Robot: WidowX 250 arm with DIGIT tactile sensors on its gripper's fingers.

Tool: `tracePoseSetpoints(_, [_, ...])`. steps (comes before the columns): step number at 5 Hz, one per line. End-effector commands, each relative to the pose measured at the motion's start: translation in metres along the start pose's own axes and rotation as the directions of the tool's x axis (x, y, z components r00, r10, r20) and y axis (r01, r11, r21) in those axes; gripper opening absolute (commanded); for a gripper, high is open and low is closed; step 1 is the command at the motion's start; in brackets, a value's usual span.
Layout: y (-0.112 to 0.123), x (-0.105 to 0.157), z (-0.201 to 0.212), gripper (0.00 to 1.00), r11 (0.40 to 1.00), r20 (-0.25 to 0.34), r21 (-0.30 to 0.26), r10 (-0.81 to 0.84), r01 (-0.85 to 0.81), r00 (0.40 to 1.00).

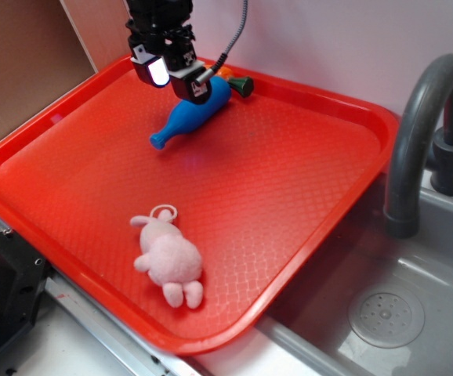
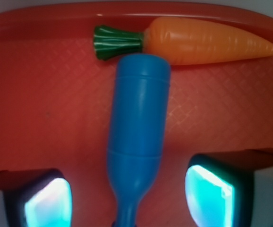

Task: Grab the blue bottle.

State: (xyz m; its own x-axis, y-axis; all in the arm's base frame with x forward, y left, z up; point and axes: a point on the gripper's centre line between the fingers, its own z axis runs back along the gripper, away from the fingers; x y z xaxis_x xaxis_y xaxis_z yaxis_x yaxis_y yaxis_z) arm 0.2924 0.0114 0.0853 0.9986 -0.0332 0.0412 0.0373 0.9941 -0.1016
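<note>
Blue bottle (image 1: 193,114) lies on its side at the far end of the red tray (image 1: 320,196), fat base toward the back rim, narrow neck and cap pointing out toward the tray's middle. Gripper (image 1: 168,73) hangs over the shoulder of the bottle, jaws spread and holding nothing.

Key relation: in the wrist view the blue bottle (image 2: 137,142) runs straight up the frame between the two fingers (image 2: 46,201), so its long axis sits crosswise to the closing direction. The pads flank the shoulder where the body narrows to the neck, with a gap on both sides and no contact visible. Judgement: the line-up looks good; a drop and squeeze should catch the body.

Wrist view only: an orange toy carrot (image 2: 207,41) lies across the bottle's base, touching or just beside it, green top at the left. In the exterior view the carrot (image 1: 238,81) is mostly hidden behind the gripper. Exterior view only: a pink plush toy (image 1: 169,261) near the tray's front, well apart, with a grey faucet (image 1: 414,133) and sink (image 1: 387,313) off to the right. Height above the bottle is hard to tell.
</note>
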Motion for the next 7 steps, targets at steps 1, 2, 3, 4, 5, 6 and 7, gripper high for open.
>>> tracePoseSetpoints(1, [0.000,0.017,-0.015,1.00,0.997,-0.007,0.071,-0.020,0.020,1.000])
tracePoseSetpoints(2, [-0.002,0.018,-0.031,1.00,0.997,-0.041,0.063,-0.045,0.047,0.998])
tracePoseSetpoints(3, [-0.005,0.018,-0.041,1.00,0.997,-0.067,0.057,-0.057,0.061,0.996])
tracePoseSetpoints(4, [-0.010,0.015,-0.044,0.00,0.995,-0.070,0.057,-0.077,0.081,0.995])
tracePoseSetpoints(5, [-0.013,0.009,-0.039,0.00,0.994,-0.062,0.076,-0.077,0.082,0.995])
tracePoseSetpoints(6, [-0.018,-0.003,-0.012,0.00,0.988,-0.023,0.138,-0.061,0.063,0.998])
tracePoseSetpoints(7, [-0.029,-0.015,0.036,0.00,0.983,0.018,0.180,-0.022,0.018,1.000])
